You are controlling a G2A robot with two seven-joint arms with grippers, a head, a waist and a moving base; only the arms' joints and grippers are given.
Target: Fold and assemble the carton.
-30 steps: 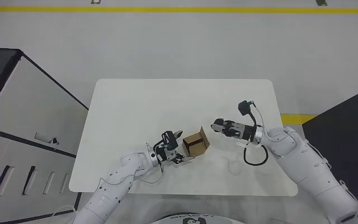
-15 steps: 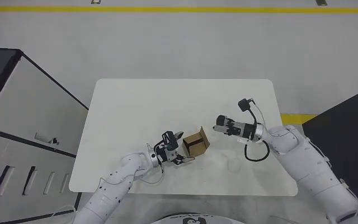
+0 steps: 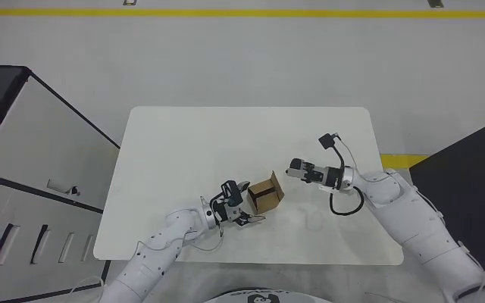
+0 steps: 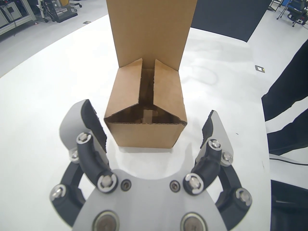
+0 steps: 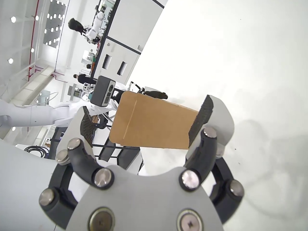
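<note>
Between the two pincers, top view, carton (image 3: 266, 192): stood on table (image 3: 227, 136), just ahead of left pincer (image 3: 248, 202), near right pincer (image 3: 292, 166) but apart from it.
Change, top view: right pincer was drawn back from carton, then brought slightly nearer again with wrist raised. Left pincer was barely shifted, and carton was not moved.
Meaning: no flap was worked in this interval. Repositioning is judged, with lid closing not yet done.
Left wrist view, left pincer (image 4: 149, 122): released, jaws spread wide, nothing gripped. Near end of carton (image 4: 144, 131) is flanked by the fingers; contact cannot be told.
Side flaps (image 4: 127, 85): both folded inward, with a gap left between them.
Lid flap (image 4: 151, 25): stood upright on side of carton far from left pincer, not tucked.
Right wrist view, right pincer (image 5: 146, 110): released, empty. Carton (image 5: 154, 126) is seen beyond the fingertips, with lid flap's outer face turned toward them.
Left pincer, right wrist view (image 5: 154, 94): glimpsed past carton.
Surface: table top is white, plain and smooth. Sliding of carton is judged likely if pushed from one side only.
Room: grey cabinet (image 3: 45, 151) is set beside table, well beyond left pincer. Black floor mat (image 4: 228, 5) lies past table edge. Yellow line (image 3: 242, 13) is marked on floor. Lab benches are seen behind.
</note>
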